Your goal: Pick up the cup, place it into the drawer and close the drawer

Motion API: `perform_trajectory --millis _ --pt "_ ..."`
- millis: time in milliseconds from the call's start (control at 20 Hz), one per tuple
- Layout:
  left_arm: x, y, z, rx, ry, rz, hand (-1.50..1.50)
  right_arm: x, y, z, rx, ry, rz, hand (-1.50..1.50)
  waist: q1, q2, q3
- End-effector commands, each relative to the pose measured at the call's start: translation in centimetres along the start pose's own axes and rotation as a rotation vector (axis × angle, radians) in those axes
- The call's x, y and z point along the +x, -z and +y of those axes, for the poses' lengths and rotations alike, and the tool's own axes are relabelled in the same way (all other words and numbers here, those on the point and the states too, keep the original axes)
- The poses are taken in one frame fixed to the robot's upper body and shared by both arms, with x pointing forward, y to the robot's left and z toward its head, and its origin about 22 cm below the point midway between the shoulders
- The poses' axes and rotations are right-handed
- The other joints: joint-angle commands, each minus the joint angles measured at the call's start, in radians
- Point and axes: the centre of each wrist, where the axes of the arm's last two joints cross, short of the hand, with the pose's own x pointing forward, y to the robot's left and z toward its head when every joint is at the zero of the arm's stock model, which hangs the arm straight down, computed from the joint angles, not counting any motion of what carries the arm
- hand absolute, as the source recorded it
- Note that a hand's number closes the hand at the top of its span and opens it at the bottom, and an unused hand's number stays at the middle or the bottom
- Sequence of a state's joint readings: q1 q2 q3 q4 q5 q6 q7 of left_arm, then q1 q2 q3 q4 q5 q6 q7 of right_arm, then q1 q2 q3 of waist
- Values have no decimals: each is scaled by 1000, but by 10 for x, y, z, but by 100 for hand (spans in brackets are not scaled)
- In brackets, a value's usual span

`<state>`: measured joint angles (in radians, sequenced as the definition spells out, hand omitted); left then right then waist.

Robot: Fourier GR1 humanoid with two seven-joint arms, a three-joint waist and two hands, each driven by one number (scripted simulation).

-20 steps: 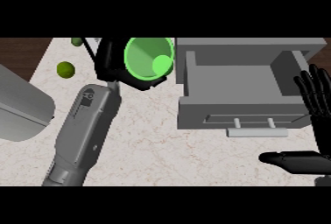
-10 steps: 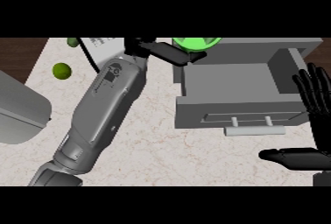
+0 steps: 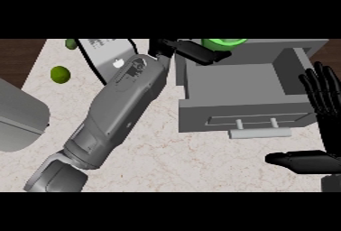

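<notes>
While the left hand (image 3: 191, 51) has its black fingers curled round the green cup (image 3: 225, 43), the cup sits at the top edge of the view, at the far side of the open grey drawer (image 3: 220, 110), and I cannot tell if it is already inside or only above the back wall. The right hand (image 3: 328, 108) rests open at the right edge, fingers straight and pointing up, just beside the drawer. A green fruit (image 3: 60, 74) lies on the counter (image 3: 166, 155), left of the forearm.
</notes>
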<state>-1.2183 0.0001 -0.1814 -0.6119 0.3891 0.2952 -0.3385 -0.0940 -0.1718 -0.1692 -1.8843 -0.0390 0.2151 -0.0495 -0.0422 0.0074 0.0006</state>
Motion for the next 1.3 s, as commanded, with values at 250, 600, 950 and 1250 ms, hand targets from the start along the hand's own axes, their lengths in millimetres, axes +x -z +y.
perform_trajectory --millis 250,600,950,1250 --pt "-24 -8 -9 -23 69 90 150 -4 -13 -3 17 4 13 -150 -16 3 0" --pt "-30 -15 -23 -35 211 171 150 4 -2 -13 36 21 -14 -150 -51 9 1" --pt "-52 -36 -26 -83 333 208 -150 6 19 12 50 7 -19 -150 -58 15 1" --pt "-53 -41 -30 -25 294 147 -150 11 7 -8 68 37 -48 -150 -58 12 0"
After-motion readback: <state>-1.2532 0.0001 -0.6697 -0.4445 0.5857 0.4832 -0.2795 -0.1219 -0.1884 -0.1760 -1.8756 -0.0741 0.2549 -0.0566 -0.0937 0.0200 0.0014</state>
